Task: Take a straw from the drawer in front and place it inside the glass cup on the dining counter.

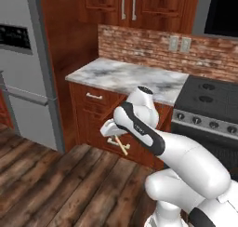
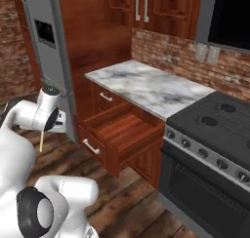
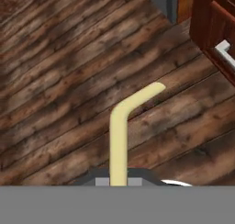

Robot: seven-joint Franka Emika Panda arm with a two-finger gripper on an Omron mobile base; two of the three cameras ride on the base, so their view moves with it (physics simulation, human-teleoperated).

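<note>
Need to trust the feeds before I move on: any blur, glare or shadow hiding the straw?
Hand view: straw sharp and evenly lit against the dark floor, no glare. Left base view: soft and coarse, straw small below the pincer. Right base view: straw a thin pale line, easy to lose; drawer clear.

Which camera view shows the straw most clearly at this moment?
The hand view shows it best: the straw rises large between the fingers, bent near its tip, above the wooden floor. In the left base view it is a small pale stick beside the arm; in the right base view, a thin line under the hand.
</note>
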